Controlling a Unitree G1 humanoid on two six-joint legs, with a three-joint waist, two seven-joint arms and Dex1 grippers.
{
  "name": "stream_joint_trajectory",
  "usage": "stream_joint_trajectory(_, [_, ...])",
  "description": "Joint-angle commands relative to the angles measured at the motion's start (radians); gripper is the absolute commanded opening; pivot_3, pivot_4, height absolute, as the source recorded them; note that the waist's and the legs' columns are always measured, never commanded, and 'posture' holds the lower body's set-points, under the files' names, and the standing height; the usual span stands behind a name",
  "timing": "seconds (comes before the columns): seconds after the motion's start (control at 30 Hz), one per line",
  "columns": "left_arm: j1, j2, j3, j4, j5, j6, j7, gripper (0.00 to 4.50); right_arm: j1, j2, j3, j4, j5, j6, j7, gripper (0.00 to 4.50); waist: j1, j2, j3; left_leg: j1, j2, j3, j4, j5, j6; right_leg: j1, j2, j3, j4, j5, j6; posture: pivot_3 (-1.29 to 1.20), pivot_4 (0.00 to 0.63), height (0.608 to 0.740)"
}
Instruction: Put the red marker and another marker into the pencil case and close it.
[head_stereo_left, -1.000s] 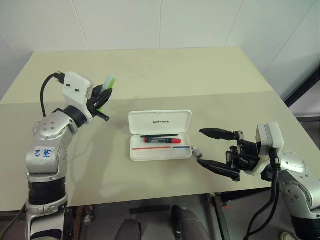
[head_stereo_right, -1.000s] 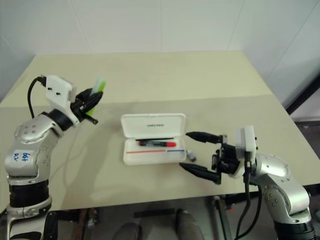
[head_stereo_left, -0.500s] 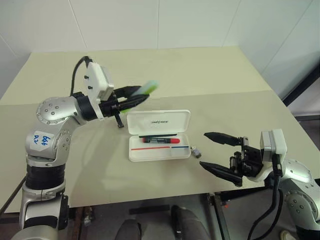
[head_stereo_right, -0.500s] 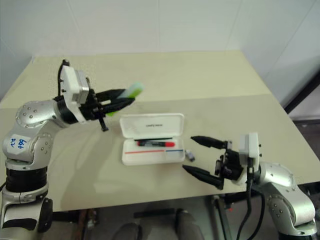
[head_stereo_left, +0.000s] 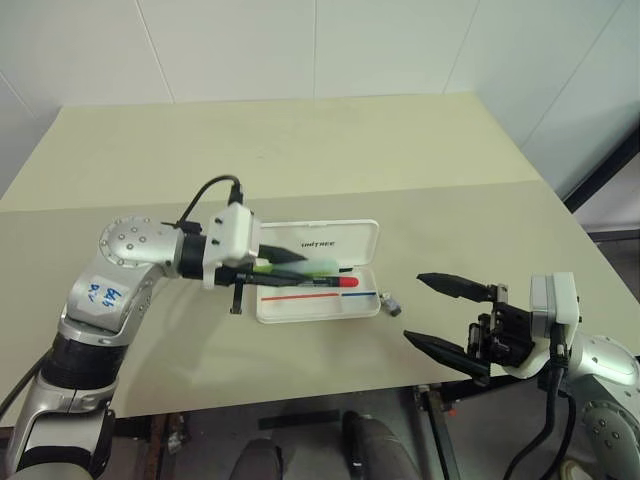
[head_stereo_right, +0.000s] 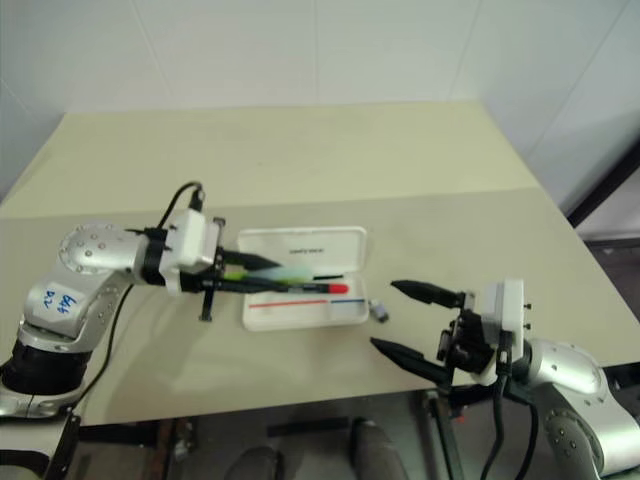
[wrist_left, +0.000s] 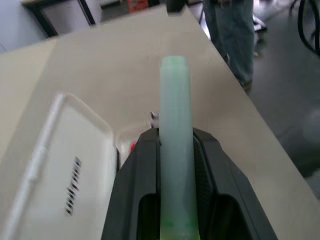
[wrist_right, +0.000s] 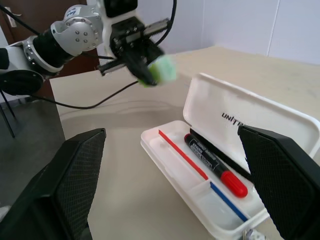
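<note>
White pencil case (head_stereo_left: 318, 240) lid reads "unitree"; red marker (head_stereo_left: 325, 282) inside.

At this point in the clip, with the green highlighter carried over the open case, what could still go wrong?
The left gripper holds the green highlighter above the pencil case, not in it; released here it might bounce out or land across the red marker and keep the lid from shutting. The case stands free on the table, so a low pass could shove it.
</note>
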Motion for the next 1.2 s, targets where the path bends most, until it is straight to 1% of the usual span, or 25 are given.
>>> stream_joint_trajectory(0.03, [0.0,0.021,-0.027,0.031,0.069,-0.055,0.001,0.44,0.019,-0.001,-0.036,-0.045,-0.001,-0.035,-0.008,4.5,0.0,0.0,0.0,0.0,0.0,0.0,0.0,0.0,0.0,0.0,0.0,0.0,0.0,0.0,0.0,0.0,0.15,0.74])
stream_joint_trajectory(0.13, [0.005,0.013,-0.042,0.029,0.092,-0.049,0.014,0.44,0.028,-0.002,-0.036,-0.047,-0.003,-0.043,-0.013,4.5,0.0,0.0,0.0,0.0,0.0,0.0,0.0,0.0,0.001,0.0,0.0,0.0,0.0,-0.001,-0.002,0.0,0.15,0.74])
stream_joint_trajectory(0.23, [0.022,-0.018,-0.074,0.013,0.131,-0.028,0.063,0.44,0.042,0.0,-0.036,-0.046,-0.006,-0.051,-0.013,4.5,0.001,0.0,0.0,0.0,0.0,0.0,0.001,0.0,0.001,0.0,0.0,0.0,0.0,-0.001,-0.002,0.0,0.15,0.74])
stream_joint_trajectory(0.6, [0.048,-0.093,-0.134,-0.03,0.169,0.046,0.162,0.44,0.095,-0.037,-0.05,-0.041,-0.014,-0.045,-0.004,4.5,0.0,0.0,0.0,0.0,0.0,0.0,0.001,0.0,0.003,0.001,0.001,0.001,0.001,-0.001,0.0,0.0,0.15,0.74])
stream_joint_trajectory(0.8, [0.054,-0.112,-0.153,-0.019,0.206,0.049,0.199,0.44,0.145,-0.066,-0.091,-0.038,-0.018,-0.043,0.0,4.5,0.001,0.0,0.0,0.001,0.0,0.001,0.001,0.0,0.004,0.003,0.001,0.003,0.002,-0.001,0.0,0.0,0.15,0.74])
stream_joint_trajectory(0.97, [0.058,-0.132,-0.166,-0.011,0.221,0.044,0.21,0.44,0.195,-0.101,-0.134,-0.025,-0.026,-0.049,0.038,4.5,0.001,0.0,0.0,0.002,0.0,0.001,0.001,0.0,0.004,0.008,0.002,0.003,0.001,-0.004,-0.005,0.0,0.15,0.74])
stream_joint_trajectory(1.1, [0.061,-0.142,-0.173,0.004,0.231,0.033,0.218,0.44,0.207,-0.105,-0.151,-0.02,-0.034,-0.05,0.041,4.5,0.0,0.0,0.0,0.003,0.0,0.001,0.002,0.0,0.004,0.009,0.002,0.004,0.0,-0.005,-0.004,0.0,0.15,0.74])
stream_joint_trajectory(1.2, [0.056,-0.155,-0.188,0.041,0.272,0.009,0.246,0.44,0.207,-0.104,-0.154,-0.027,-0.033,-0.046,0.034,4.5,0.001,0.0,0.0,0.003,0.0,0.001,0.002,0.0,0.004,0.009,0.002,0.004,0.0,-0.005,-0.004,0.0,0.15,0.74])
